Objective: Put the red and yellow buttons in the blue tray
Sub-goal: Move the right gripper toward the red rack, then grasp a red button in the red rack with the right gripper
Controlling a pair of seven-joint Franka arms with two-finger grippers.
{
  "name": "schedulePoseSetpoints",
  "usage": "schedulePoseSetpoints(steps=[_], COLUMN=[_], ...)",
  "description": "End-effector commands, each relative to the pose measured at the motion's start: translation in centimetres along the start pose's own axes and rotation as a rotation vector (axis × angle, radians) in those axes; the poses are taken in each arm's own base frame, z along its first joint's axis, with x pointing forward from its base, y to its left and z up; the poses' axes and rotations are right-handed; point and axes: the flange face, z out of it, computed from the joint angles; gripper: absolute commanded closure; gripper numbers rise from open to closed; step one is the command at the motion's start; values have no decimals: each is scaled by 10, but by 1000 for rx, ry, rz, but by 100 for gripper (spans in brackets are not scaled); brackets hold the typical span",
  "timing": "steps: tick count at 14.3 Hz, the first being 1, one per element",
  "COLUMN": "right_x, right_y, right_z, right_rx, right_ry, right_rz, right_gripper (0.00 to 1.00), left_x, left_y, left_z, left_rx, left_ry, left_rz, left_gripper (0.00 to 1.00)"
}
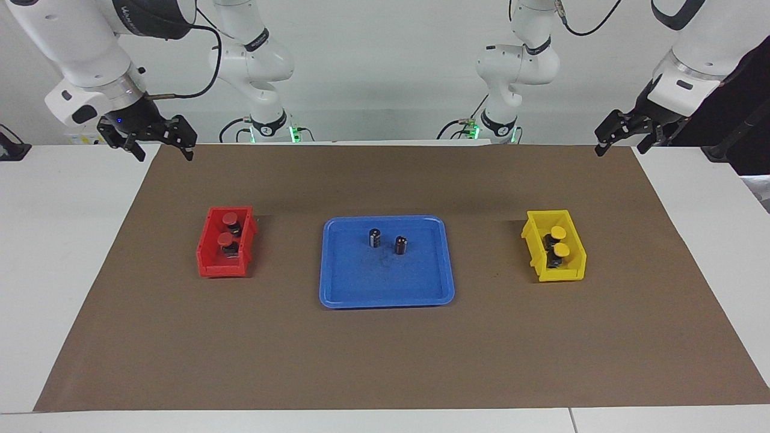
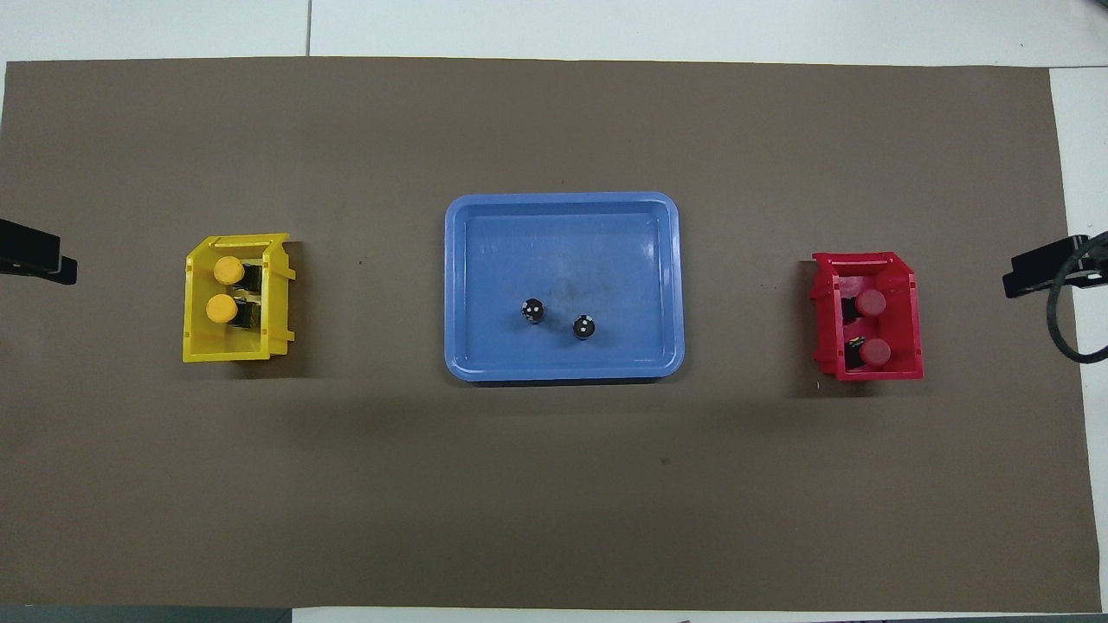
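Lying across most of the table is a brown mat, and at its middle sits the blue tray, the landmark for everything else. Toward the right arm's end of the table from the tray stands the red bin, holding both red buttons; toward the left arm's end stands the yellow bin, holding both yellow buttons. Inside the tray, in the half nearer the robots, two dark cylinders stand upright, close together but apart. No button is in the tray yet, so I judge the task at its very start, with the right arm's first reach just begun. Both arms are raised by the mat's short ends, the right one already moving: the right gripper with its fingers spread and nothing between them, the left gripper likewise parted and empty. The next move calls for one gripper to come down into its nearby bin, whose high walls leave little room beside the two caps. Each button's black base is largely hidden by its cap and the bin wall, and the overhead view shows only the grippers' tips.
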Motion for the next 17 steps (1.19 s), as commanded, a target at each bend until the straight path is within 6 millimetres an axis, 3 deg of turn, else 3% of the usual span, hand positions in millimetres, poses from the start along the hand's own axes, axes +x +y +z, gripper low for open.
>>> schedulePoseSetpoints(steps=[1,3,6,9,12,13,17], right_x=[35,59,73,69,52,50,50], right_y=[-7,-8,-7,-9,-6,-6,-10], right_z=[41,72,122,147,192,200,211], right_rx=[1,6,2,5,10,9,53], right_ry=[-6,5,20,5,2,10,3], right_rz=[-7,-8,-9,-14,-10,-10,12], right_gripper=[0,0,6,20,21,25,25], left_x=[-10,-10,-10,-14,-21,-21,-25], left_y=[-5,-5,-4,-5,-4,-4,-4], left_z=[-1,-1,-1,7,24,24,29], left_rx=[6,6,6,3,-6,-6,-8], left_ry=[-7,-6,-7,-20,-2,-3,-4], left_rz=[6,9,7,5,13,7,15], left_gripper=[0,0,0,0,0,0,0])
